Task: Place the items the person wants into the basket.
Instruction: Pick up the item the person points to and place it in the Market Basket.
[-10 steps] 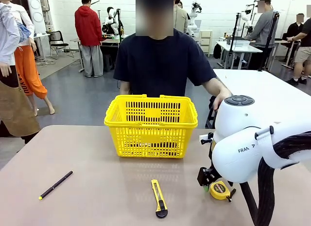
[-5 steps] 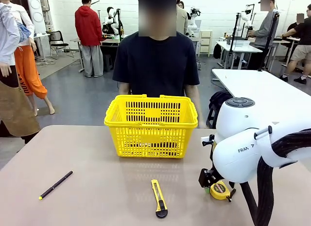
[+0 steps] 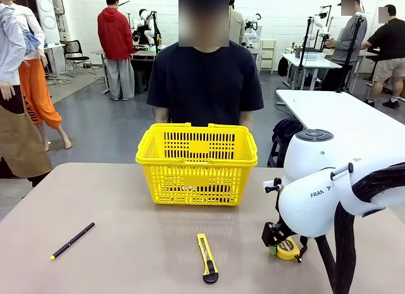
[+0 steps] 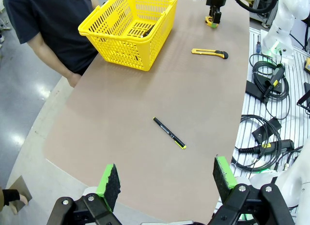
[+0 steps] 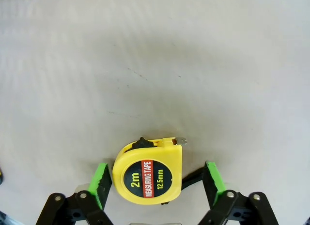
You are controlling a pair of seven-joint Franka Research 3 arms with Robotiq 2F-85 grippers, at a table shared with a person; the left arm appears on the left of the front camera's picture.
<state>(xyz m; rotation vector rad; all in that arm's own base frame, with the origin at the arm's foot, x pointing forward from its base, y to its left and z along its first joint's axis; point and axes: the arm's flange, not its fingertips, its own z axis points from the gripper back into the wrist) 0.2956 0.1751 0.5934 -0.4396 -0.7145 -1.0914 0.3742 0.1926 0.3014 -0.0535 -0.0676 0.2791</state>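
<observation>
Right arm lowered at the counter's (image 3: 126,243) near right corner, its gripper (image 5: 157,181) straddling the round yellow plastic tape measure (image 5: 148,175) that lies flat on the surface. The green-padded fingers (image 5: 101,184) stand on either side of the case: the pad on one side is close against it, the other a little apart, so the fingers are spread and not clamped on it. The left gripper (image 4: 167,184) hangs above the counter's left end with its fingers wide apart, holding nothing. The yellow slotted plastic shopping basket (image 3: 197,164) stands at the middle of the far edge, directly before the person in a plain black T-shirt (image 3: 205,85). A thin black pen with a yellow tip (image 3: 73,240) lies toward the near left, and a long yellow-and-black utility knife (image 3: 207,258) by the near edge at centre.
</observation>
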